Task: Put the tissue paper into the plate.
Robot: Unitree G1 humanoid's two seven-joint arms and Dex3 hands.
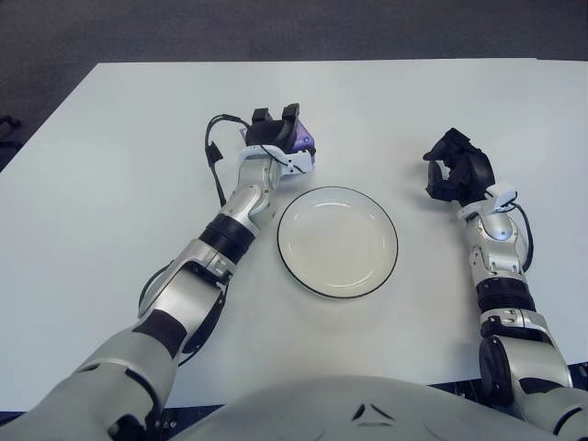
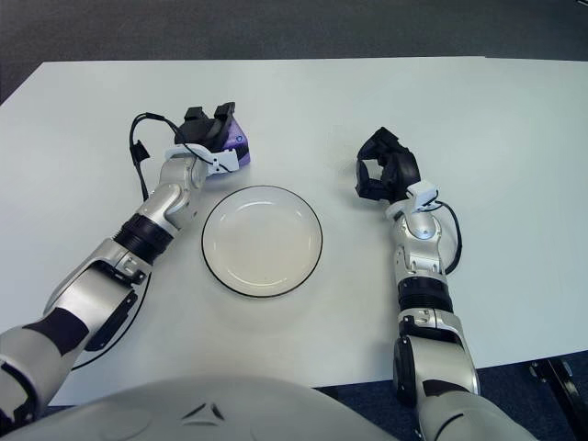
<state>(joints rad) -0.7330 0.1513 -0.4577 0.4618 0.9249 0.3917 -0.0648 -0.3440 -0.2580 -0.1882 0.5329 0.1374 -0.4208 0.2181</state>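
A small purple tissue pack (image 1: 306, 143) lies on the white table just beyond the upper-left rim of the plate (image 1: 338, 243). The plate is white with a thin black rim and holds nothing. My left hand (image 1: 276, 130) sits over the pack, its dark fingers curled down around it, so only the pack's right corner (image 2: 238, 141) shows. My right hand (image 1: 457, 171) shows to the right of the plate with its fingers curled and nothing in them.
The white table (image 1: 110, 184) spreads wide on all sides, with dark floor beyond its far edge. A black cable (image 1: 215, 161) loops beside my left wrist.
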